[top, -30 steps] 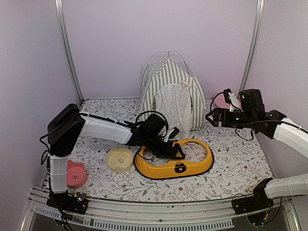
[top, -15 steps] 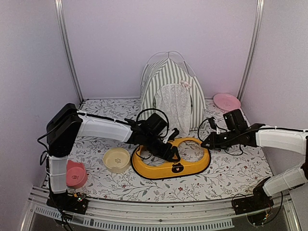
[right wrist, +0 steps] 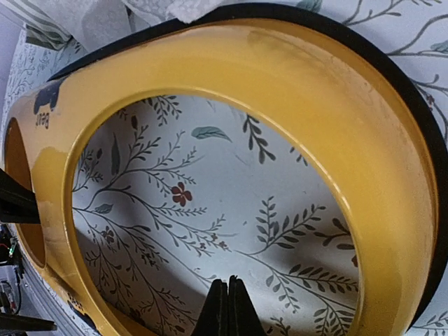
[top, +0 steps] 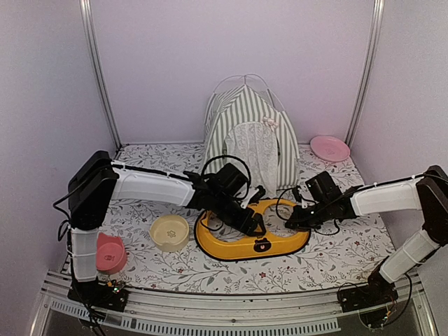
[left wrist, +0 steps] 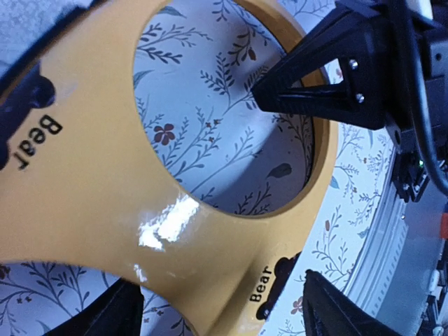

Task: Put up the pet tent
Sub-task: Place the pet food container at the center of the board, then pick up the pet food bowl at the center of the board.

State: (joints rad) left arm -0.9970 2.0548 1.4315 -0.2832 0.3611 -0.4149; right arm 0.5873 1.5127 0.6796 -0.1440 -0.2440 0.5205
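Note:
The pet tent [top: 245,126] stands upright at the back centre, striped grey-green and white, with its lace flap [top: 253,155] hanging over the door and thin white poles arching above. Its lace also shows at the top of the right wrist view [right wrist: 105,17]. In front of it lies a yellow two-hole bowl holder [top: 280,241]. My left gripper [top: 255,210] is open, its fingers [left wrist: 343,308] either side of the holder's middle bridge [left wrist: 91,189]. My right gripper [right wrist: 229,304] is shut and empty, its tips inside the holder's right hole [top: 290,218].
A cream bowl [top: 172,231] sits left of the holder, and a pink bowl [top: 108,253] stands at the front left by the left arm's base. A pink plate [top: 329,148] lies at the back right corner. The floral mat [top: 350,245] covers the table, with walls on three sides.
My right arm swung from the back right beside the pink plate down to the holder, and its gripper shut. The holder shifted slightly. The left gripper stayed over the bridge.

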